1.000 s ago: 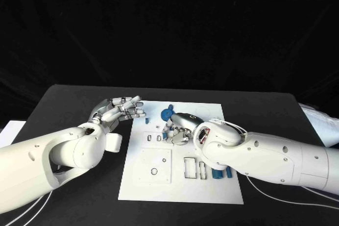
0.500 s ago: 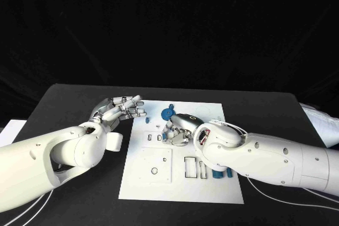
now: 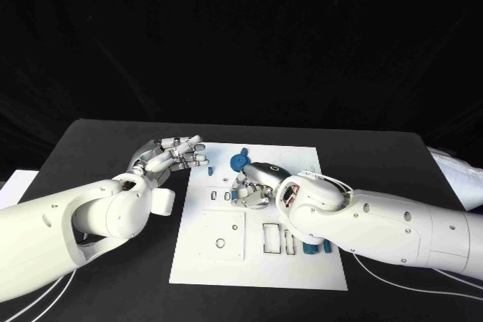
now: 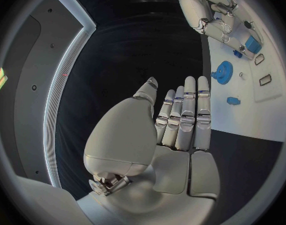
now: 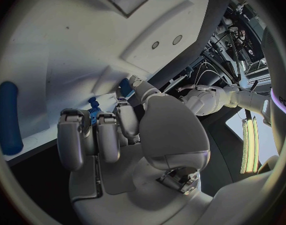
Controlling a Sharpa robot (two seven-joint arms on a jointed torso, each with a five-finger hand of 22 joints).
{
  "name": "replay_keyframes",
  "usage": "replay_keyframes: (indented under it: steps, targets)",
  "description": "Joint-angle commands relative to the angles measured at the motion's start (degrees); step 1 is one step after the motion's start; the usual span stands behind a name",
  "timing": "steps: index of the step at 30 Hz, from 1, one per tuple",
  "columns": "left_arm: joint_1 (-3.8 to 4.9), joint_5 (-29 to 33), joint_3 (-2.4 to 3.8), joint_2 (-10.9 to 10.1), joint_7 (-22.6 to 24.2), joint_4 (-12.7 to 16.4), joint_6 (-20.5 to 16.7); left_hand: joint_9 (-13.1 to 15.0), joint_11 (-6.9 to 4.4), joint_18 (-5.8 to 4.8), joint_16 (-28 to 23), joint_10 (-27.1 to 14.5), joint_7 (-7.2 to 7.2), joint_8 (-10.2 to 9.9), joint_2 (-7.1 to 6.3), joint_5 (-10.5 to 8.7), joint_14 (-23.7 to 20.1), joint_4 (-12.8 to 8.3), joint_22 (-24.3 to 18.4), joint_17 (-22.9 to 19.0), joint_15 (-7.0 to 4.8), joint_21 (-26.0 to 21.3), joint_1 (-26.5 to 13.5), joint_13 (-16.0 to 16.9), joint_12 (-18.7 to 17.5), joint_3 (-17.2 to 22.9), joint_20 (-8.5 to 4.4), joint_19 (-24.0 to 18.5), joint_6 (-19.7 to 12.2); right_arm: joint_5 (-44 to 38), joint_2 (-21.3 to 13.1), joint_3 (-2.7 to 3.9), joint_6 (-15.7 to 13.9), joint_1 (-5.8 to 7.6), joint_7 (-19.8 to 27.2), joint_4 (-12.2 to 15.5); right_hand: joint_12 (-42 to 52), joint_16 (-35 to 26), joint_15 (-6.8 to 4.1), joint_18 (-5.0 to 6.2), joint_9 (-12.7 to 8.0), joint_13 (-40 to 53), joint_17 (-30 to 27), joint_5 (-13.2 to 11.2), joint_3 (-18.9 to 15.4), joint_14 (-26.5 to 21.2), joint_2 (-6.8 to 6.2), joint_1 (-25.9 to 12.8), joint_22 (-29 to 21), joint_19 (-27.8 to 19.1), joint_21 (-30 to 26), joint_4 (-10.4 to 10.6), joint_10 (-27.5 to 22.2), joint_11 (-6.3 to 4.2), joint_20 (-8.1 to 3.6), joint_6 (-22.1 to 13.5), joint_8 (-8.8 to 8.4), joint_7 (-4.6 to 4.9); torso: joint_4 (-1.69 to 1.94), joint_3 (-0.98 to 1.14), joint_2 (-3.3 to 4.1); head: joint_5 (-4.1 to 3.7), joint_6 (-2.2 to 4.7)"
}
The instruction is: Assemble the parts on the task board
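Right hand (image 3: 254,184): low over the upper middle of the task board (image 3: 252,266), fingers curled down; in the right wrist view a small blue part (image 5: 92,116) is pinched at the fingertips (image 5: 99,121), so the hand grips it; the low, downward-pointing hold suggests the part is being lined up with a slot beneath, though the slot itself is hidden by the hand.

Left hand (image 3: 171,154): raised beside the board's upper left corner, fingers straight, close together and holding nothing; judged to be parked clear of the work so as not to block the other arm.

Blue gear (image 3: 239,159): flat on the board just beyond the right hand, near the top edge; also seen in the left wrist view (image 4: 222,72); not touched by either hand.

Small blue piece (image 3: 207,172): on the board between the two hands, near its left edge; apart from both.

Blue pegs (image 3: 316,247): lying at the board's lower right, partly under the right forearm; waiting their turn.

Long blue bar (image 5: 8,116): lying on the white surface in the right wrist view, apart from the fingers.

Empty rectangular slots (image 3: 271,238): lower middle of the board; unfilled, so much of the assembly remains.
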Motion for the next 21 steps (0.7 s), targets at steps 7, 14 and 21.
replay_keyframes:
  steps: [7, 14, 21]
  targets:
    - [0.06, 0.1, 0.04, 0.1, 0.5, 0.1, 1.2, 0.0, -0.02, 0.62, -0.2, -0.3, 0.17, -0.2, 0.36, -0.29, -0.1, -0.3, -0.1, 0.0, 0.41, -0.3, 0.3, -0.1, -0.4, 0.0, 0.3, 0.1, -0.4, -0.9, -0.2, -0.3, -3.4, -0.42, -0.1, 0.4, -8.6, -0.7, 1.21, -0.27, -0.1, -2.7, 8.9, -1.2, -2.3, 4.6, -1.67, 0.8, 1.7, -0.2, -1.0, 0.4, -5.0, 0.96, 1.31, -6.3, -0.27, 1.23, 0.03, 0.03, 0.02, -0.07, 0.07]
    - [0.05, 0.1, 0.04, 0.2, 0.4, -0.2, 1.2, 0.0, -0.02, 0.62, -0.2, -0.3, 0.17, -0.2, 0.36, -0.29, -0.1, -0.3, -0.1, 0.0, 0.41, -0.3, 0.3, -0.1, -0.4, 0.0, 0.3, 0.1, -0.4, -0.8, -1.4, -0.26, -9.2, -0.59, 2.6, 2.5, -8.6, -0.8, 1.5, -0.27, 0.0, -3.2, 9.0, -1.8, -4.1, 4.6, -2.38, 1.1, 1.8, -0.2, -1.0, 1.3, -5.0, 1.28, 1.64, -7.6, -0.15, 1.52, -0.02, 0.06, 0.0, 0.02, 0.15]
    - [0.05, -1.4, 0.03, 0.3, -1.0, -0.7, 1.7, 0.2, -0.73, 0.84, 1.1, 1.4, -0.35, 0.2, 0.8, -0.31, 2.7, -0.7, 0.3, 1.2, -0.46, 0.7, 0.4, 0.2, 0.3, 0.2, -0.32, 1.9, 0.7, 0.9, -4.5, 0.35, -12.4, -0.44, 6.6, 6.3, -7.9, -0.7, 1.54, -0.32, 0.1, -3.1, 9.2, -1.8, -5.7, 4.6, -2.67, 1.6, 2.0, 0.0, -0.9, 2.3, -4.6, 1.3, 1.72, -7.6, 0.01, 1.51, -0.12, 0.15, -0.05, 0.2, 0.22]
